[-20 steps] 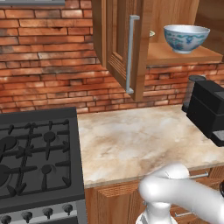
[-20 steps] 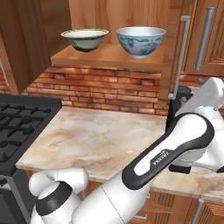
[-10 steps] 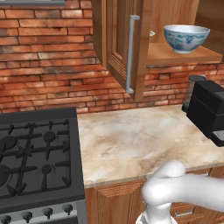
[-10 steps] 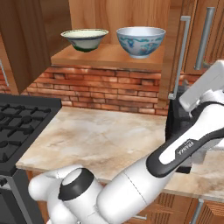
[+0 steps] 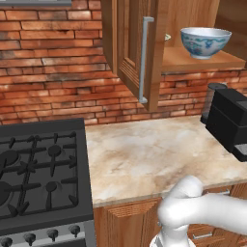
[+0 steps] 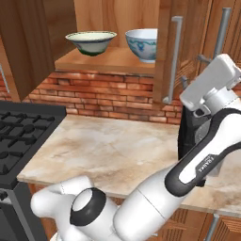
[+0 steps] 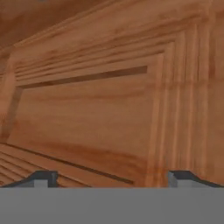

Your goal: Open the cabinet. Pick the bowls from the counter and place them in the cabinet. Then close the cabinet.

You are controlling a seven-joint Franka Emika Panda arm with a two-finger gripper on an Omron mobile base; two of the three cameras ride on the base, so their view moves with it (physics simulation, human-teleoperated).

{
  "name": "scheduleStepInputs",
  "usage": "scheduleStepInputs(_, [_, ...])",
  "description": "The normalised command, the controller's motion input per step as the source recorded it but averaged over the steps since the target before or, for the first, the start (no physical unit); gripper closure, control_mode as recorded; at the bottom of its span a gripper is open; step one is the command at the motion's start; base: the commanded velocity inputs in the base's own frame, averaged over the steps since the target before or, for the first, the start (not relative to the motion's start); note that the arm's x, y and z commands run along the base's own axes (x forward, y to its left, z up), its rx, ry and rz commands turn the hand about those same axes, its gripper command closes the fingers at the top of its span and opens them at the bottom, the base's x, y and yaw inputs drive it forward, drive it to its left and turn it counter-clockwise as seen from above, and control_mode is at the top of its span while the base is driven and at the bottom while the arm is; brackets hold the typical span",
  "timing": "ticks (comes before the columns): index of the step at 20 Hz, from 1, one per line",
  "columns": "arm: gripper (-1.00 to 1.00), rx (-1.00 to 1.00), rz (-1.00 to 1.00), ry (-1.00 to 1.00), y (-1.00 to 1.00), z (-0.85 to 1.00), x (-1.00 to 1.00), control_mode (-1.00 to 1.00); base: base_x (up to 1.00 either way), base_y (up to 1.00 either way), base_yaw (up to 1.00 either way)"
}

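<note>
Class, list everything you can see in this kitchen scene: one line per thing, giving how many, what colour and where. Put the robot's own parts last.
Brown wooden wall cabinets: at least two, one with both panelled doors open, above the counter, and a closed one to its right.
Grey metal bar handles: one on each door, vertical.
Pale green-cream ceramic bowl: one, on the cabinet shelf, left in the right base view.
White ceramic bowl with a blue pattern outside: one, on the same shelf, beside the green one.
Beige marble-patterned counter: one, over brown wooden fronts.
Black gas stove: one, left of the counter.
Red brick wall: behind stove and counter.
Black boxy appliance: one, at the counter's right end.
White robot arm: one, reaching up at the right.
Gripper: one, dark fingertips apart, open, facing a wooden door panel.
</note>
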Motion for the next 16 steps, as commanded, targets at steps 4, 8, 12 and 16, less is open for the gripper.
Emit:
scheduleStepInputs(4, [-1.0,-0.04,-0.05,-0.3,1.0,0.0,-0.34,-1.0,0.0,0.0,0.0])
scheduleStepInputs(8, [-1.0,-0.13,-0.31,-0.32,1.0,-0.01,-0.07,-1.0,0.0,0.0,0.0])
scheduleStepInputs(12, [-1.0,-0.09,-0.44,-0.14,1.0,0.0,0.32,-1.0,0.0,0.0,0.0])
scheduleStepInputs(16, [-1.0,-0.15,-0.52,-0.11,1.0,0.0,0.54,-1.0,0.0,0.0,0.0])
